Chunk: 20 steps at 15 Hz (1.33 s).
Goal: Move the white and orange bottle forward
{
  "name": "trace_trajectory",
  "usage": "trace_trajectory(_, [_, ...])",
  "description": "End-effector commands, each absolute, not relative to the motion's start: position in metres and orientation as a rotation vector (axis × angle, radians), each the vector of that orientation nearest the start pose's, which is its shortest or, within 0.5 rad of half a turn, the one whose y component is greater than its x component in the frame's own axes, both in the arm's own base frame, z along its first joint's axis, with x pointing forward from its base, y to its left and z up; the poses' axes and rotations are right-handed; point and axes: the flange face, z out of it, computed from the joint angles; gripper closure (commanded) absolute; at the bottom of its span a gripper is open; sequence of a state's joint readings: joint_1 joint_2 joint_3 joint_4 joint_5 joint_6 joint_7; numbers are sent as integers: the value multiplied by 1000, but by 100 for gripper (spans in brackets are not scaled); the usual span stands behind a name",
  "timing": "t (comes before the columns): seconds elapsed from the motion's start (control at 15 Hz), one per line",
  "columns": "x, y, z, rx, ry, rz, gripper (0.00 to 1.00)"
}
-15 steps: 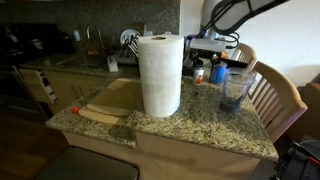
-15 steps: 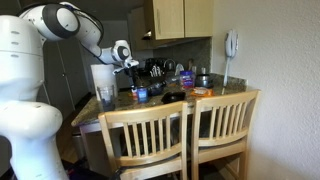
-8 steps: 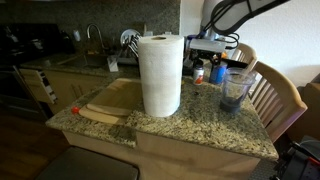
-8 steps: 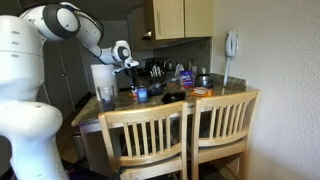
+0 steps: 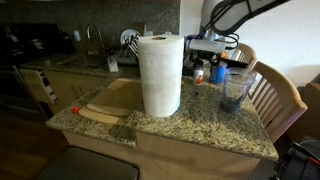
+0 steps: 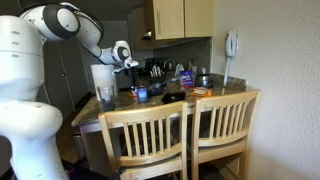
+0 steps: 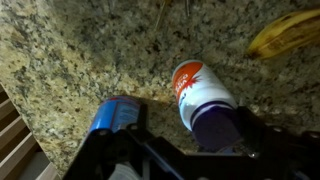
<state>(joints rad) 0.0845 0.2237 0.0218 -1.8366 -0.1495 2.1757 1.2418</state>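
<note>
Wrist view, left to right. The blue can (image 7: 118,114) stands upright on the granite countertop (image 7: 70,50), just left of the target, close to it but apart. The white and orange bottle (image 7: 200,92) also stands upright, its dark cap directly under the gripper (image 7: 200,135). The jaws stand apart, one on each side of the cap; I cannot tell whether the pads touch.

I judge this straddle to be alignment for a high grasp that keeps the left finger out of the can. The banana (image 7: 285,35) lies far right, well apart.

In an exterior view, the paper towel roll (image 5: 160,75) stands left of the bottle and the glass (image 5: 235,90) stands right of it. I should clear both when carrying.
</note>
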Motion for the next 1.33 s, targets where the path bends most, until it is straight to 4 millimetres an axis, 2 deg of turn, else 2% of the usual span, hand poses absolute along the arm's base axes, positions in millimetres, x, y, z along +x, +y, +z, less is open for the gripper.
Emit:
trace_trajectory(0.0, [626,59,420,-2724,1585,-260,42])
trace_trajectory(0.27, [626,59,420,-2722,1582,-258,69])
trace_trajectory(0.47, [627,61,430,-2713,1575,-292,74])
trace_trajectory(0.53, [627,63,438,-2709,1567,-325,81])
trace_trajectory(0.87, [627,75,473,-2697,1516,-487,81])
trace_trajectory(1.13, [617,77,538,-2637,1494,-740,81])
trace_trajectory(1.27, [601,74,581,-2634,1499,-838,81])
